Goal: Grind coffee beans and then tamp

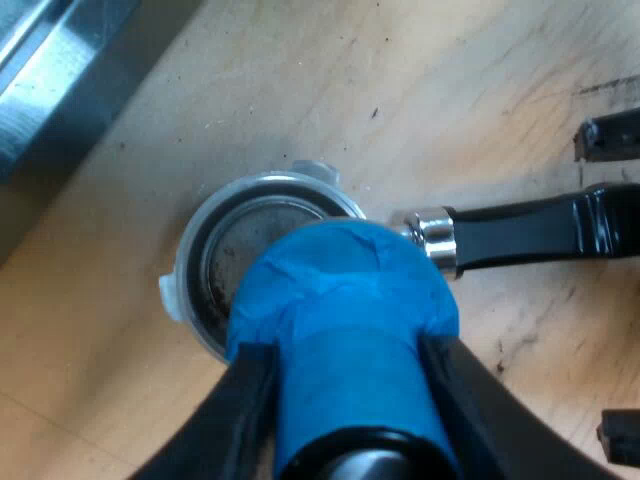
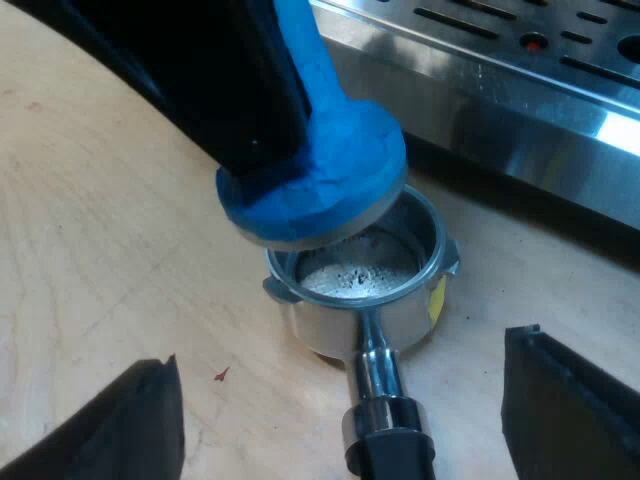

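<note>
A: Got the tamper pinched tight in the left pincer, across the blue-taped shaft. Hovering right over the holder, itself flat on the wooden worktop, just beside the machine and its steel front.

B: Looks tilted though, one edge of the disc dipping toward the rim. Can't tell if touching yet. Pushed down like that, could jam crooked, or catch the rim and tip the holder over.

A: Yep, and nothing pinning the handle. Right pincer spread wide astride it, touching nothing. Probably worth clamping first.

B: Also seeing mostly bare shiny metal inside the basket, only a few dark specks. Not much of a puck to tamp, so maybe steel grinding on steel.

A: Slippery combo too: polished round cup, glossy black handle with a chrome collar, smooth scuffed wood underneath. Wrinkly tape on the tamper, softish by the look, might creep in the grip under load.
</note>
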Tool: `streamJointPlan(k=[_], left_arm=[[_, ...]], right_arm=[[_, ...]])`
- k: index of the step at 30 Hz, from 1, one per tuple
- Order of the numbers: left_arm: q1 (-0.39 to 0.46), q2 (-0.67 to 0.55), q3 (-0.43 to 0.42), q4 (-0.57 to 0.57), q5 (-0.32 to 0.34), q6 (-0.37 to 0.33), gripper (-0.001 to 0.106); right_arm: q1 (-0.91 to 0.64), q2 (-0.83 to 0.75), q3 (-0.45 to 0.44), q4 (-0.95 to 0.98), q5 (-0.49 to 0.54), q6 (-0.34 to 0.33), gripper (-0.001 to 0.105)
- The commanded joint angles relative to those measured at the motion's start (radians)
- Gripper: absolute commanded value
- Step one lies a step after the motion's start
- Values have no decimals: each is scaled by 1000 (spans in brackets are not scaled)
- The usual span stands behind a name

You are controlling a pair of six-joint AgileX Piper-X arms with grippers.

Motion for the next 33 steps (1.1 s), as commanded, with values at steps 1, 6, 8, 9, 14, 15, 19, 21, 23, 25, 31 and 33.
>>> streamJointPlan(k=[1, 6, 8, 9, 14, 15, 19, 21, 23, 25, 31, 33], left_arm=[[-6, 11, -8, -18, -5, 3, 0], [-6, 34, -8, -24, -28, 3, 0], [-6, 46, -8, -29, -28, 3, 0], [-6, 51, -8, -31, -28, 3, 0], [-6, 68, -8, -50, -28, 3, 0], [-6, 72, -8, -54, -28, 3, 0], [-6, 86, -8, -55, -28, 3, 0], [-6, 88, -8, -54, -28, 3, 0], [-6, 87, -8, -58, -28, 3, 0], [-6, 94, -8, -62, -28, 3, 0], [-6, 132, -8, -61, -28, 3, 0], [-6, 141, -8, -61, -28, 3, 0]], right_arm=[[-1, -12, -2, -9, 2, -2, 67], [-1, -12, -2, -9, 2, -2, 67], [-1, -12, -2, -9, 1, -2, 67], [-1, -12, -2, -9, -1, 0, 67], [2, -12, -2, -9, -2, 14, 67], [2, -12, -2, -9, -2, 20, 67], [2, -12, -2, -7, -2, 21, 67], [2, -12, -2, -7, -2, 21, 67], [2, -12, -2, -7, -2, 21, 67], [2, -12, -2, -7, -2, 21, 67], [2, -12, -2, -7, -2, 21, 67], [2, -12, -2, -7, -2, 21, 67]])
